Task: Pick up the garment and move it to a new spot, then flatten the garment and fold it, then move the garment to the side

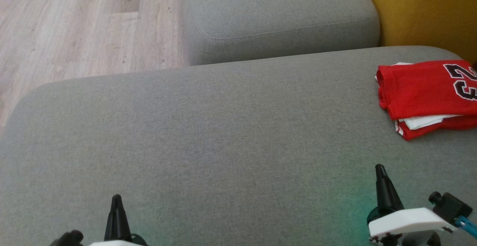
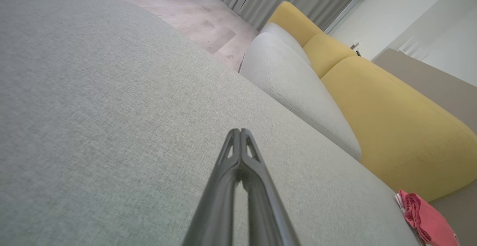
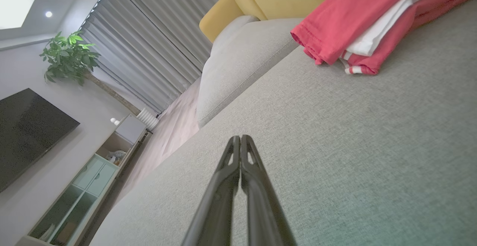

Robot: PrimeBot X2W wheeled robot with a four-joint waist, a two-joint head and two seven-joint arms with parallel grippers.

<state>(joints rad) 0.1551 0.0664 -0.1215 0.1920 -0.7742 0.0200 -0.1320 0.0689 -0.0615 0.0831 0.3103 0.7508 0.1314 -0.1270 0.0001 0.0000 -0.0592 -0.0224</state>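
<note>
Lying folded at the far right of the grey sofa seat [image 1: 223, 126], near the yellow backrest [image 1: 421, 11]: a red jersey [image 1: 421, 89], black-and-white numerals on top, a white layer and striped trim showing at its near edge, its right part cut off by the border of the head view. Pressed together along their length, no gap at the tips and nothing clamped: the left fingers [image 1: 116, 208], low at the left of the head view over bare grey cloth. Likewise closed and empty: the right fingers [image 1: 384, 186], low at the right, pointing up the seat. Placed ahead of the right fingers and a little to their right, clear of them, with a stretch of bare cushion between. Well apart from the left fingers, across most of the seat's width. Seen from the right wrist as red and white layers up and to the right of the closed tips; from the left wrist as a small red bundle at the lower right corner. Beyond the seat, a second grey cushion [image 1: 279, 11] and pale wooden floor [image 1: 74, 22].
</note>
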